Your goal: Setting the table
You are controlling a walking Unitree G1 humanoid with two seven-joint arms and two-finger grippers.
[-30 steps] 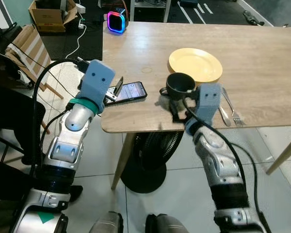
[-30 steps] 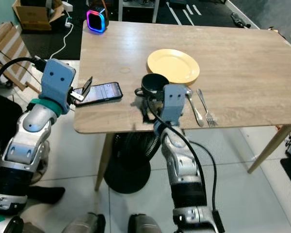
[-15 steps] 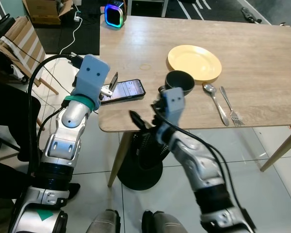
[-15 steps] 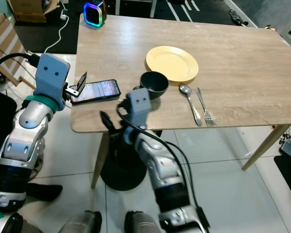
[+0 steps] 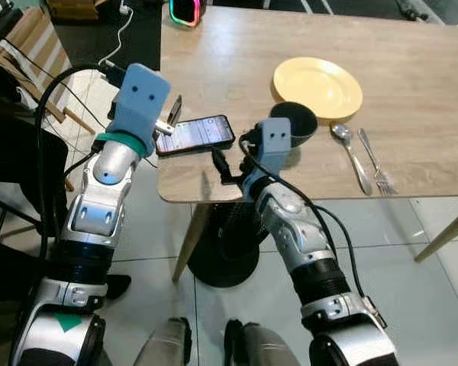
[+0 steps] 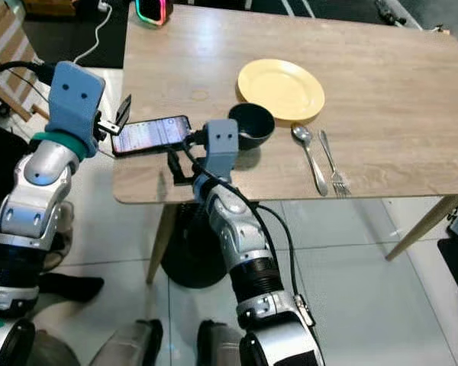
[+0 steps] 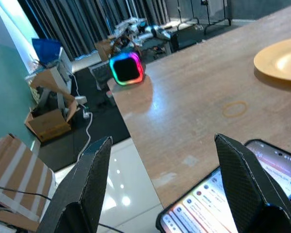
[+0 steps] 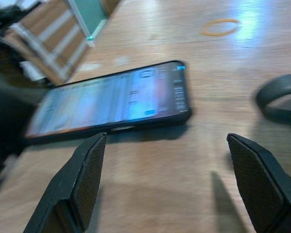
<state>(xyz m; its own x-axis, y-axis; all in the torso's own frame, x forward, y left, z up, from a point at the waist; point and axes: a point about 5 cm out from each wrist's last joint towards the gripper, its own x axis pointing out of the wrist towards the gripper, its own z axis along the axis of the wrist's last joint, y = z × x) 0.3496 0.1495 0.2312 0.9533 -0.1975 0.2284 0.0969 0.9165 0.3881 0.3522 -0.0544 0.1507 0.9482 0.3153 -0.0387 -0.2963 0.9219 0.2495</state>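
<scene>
Nothing here can actually be read. The phone lying near the left front edge of the table has its screen lit with rows of what looks like text and small icons, but it is too small and blurred to make out any word or number. No label or brand shows legibly on anything else.
</scene>
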